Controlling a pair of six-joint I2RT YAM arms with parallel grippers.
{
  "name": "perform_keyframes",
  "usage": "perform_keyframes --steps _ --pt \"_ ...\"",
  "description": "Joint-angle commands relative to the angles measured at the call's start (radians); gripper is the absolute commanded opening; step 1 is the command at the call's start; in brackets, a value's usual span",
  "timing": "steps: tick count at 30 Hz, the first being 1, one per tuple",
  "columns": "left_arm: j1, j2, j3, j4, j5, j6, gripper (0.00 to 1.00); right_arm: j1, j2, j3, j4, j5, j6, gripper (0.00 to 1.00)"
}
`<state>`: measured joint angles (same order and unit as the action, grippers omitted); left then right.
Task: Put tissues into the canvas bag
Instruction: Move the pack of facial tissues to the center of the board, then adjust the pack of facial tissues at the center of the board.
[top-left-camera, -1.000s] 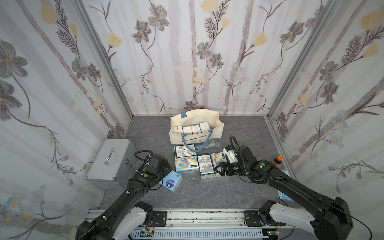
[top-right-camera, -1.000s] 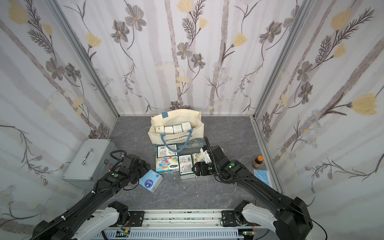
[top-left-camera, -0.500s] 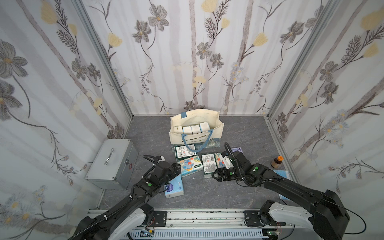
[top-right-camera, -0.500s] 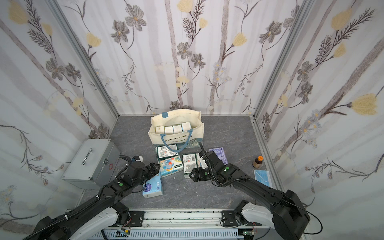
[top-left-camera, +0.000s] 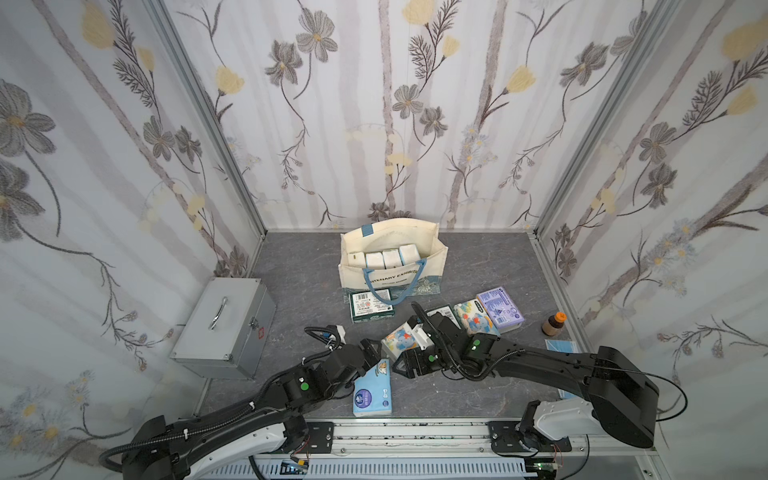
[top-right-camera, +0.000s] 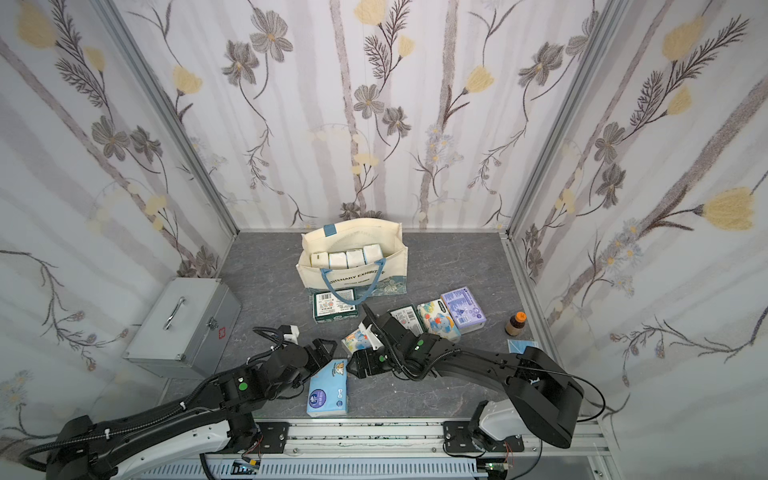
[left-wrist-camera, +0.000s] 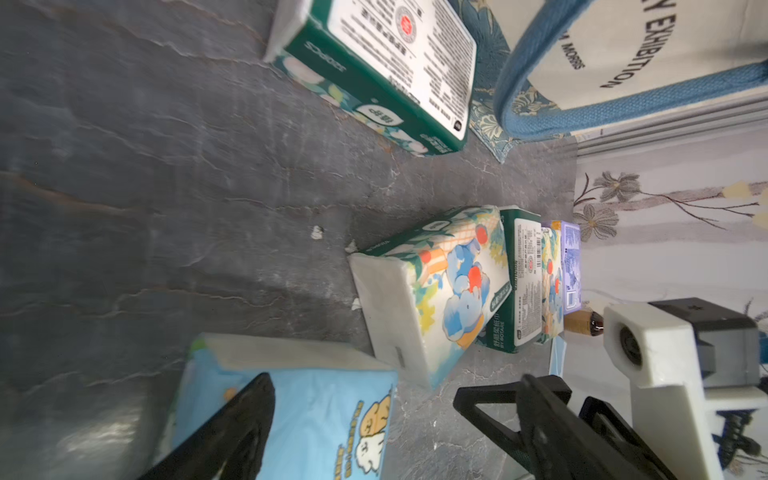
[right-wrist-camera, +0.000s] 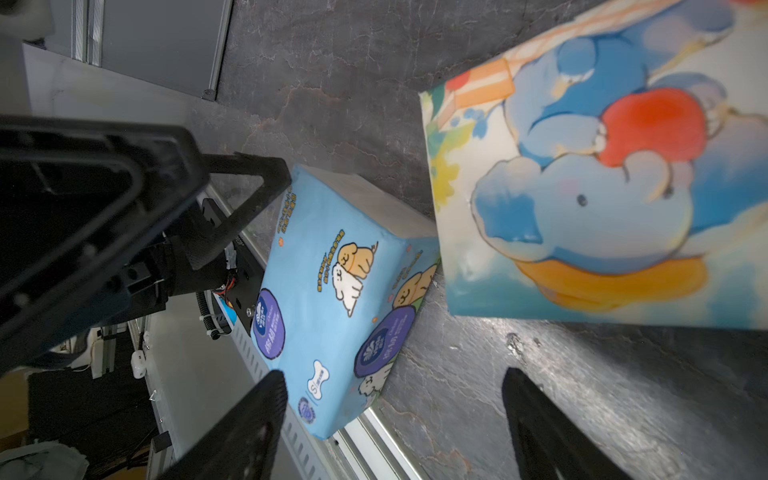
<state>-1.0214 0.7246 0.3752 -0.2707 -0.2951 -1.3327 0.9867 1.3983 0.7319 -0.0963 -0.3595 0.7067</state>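
The cream canvas bag (top-left-camera: 432, 253) (top-right-camera: 392, 259) stands at the back with several white tissue packs upright inside. A light blue tissue pack (top-left-camera: 372, 388) (top-right-camera: 328, 388) (right-wrist-camera: 332, 291) lies flat near the front edge. My left gripper (top-left-camera: 374, 357) (left-wrist-camera: 361, 390) is open: one finger rests over this pack and the other stands off its side. Just beyond it lies an elephant-print pack (top-left-camera: 401, 338) (left-wrist-camera: 436, 291) (right-wrist-camera: 582, 187), tilted. My right gripper (top-left-camera: 405, 361) (right-wrist-camera: 395, 415) is open over bare table beside both packs. A dark green pack (top-left-camera: 370, 305) lies before the bag.
A green pack (top-left-camera: 440, 311), a second elephant pack (top-left-camera: 473, 318) and a lavender pack (top-left-camera: 500, 309) lie in a row at the right. A silver metal case (top-left-camera: 224, 328) stands left. A brown bottle (top-left-camera: 555, 324) and a blue mask packet (top-left-camera: 561, 345) sit far right.
My left arm swung right and toward the front with the light blue pack, and its jaws widened. My right gripper drew back left and forward. The near elephant pack shifted right.
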Motion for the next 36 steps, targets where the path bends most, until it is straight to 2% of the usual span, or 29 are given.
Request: perform_keyframes --steps 1,7,11,15,21,24,27,30,32,34,36 --pt "0.000 -0.116 -0.051 -0.204 -0.048 -0.025 0.92 0.015 0.031 0.015 0.064 0.009 0.035 0.82" --pt "-0.016 -0.401 -0.272 -0.184 0.088 -0.178 0.87 0.031 0.142 0.061 0.156 -0.041 0.067 0.82" --pt "-0.095 -0.485 -0.322 -0.136 0.080 -0.218 0.84 0.032 0.246 0.129 0.211 -0.082 0.096 0.82" --pt "-0.187 -0.463 -0.324 -0.018 0.054 -0.226 0.84 0.030 0.333 0.256 0.220 -0.128 0.102 0.81" --pt "-0.267 -0.299 -0.271 0.117 0.033 -0.199 0.84 0.021 0.384 0.394 0.224 -0.198 0.120 0.81" --pt "-0.267 -0.236 -0.205 0.082 0.022 -0.140 0.85 -0.004 0.331 0.400 0.159 -0.184 0.085 0.81" --pt "-0.263 -0.245 -0.139 -0.054 -0.027 -0.088 0.87 -0.049 0.219 0.344 0.079 -0.143 0.041 0.82" --pt "-0.222 -0.322 -0.102 -0.195 -0.048 -0.032 0.86 -0.090 0.071 0.266 -0.037 -0.074 -0.017 0.82" --pt "-0.152 -0.387 -0.096 -0.254 -0.010 0.028 0.82 -0.100 -0.012 0.217 -0.112 -0.017 -0.047 0.83" --pt "-0.034 -0.441 -0.107 -0.272 0.094 0.097 0.76 -0.104 -0.085 0.137 -0.144 0.013 -0.053 0.83" --pt "0.106 -0.435 -0.118 -0.236 0.237 0.158 0.73 -0.106 -0.133 0.069 -0.130 0.020 -0.032 0.83"
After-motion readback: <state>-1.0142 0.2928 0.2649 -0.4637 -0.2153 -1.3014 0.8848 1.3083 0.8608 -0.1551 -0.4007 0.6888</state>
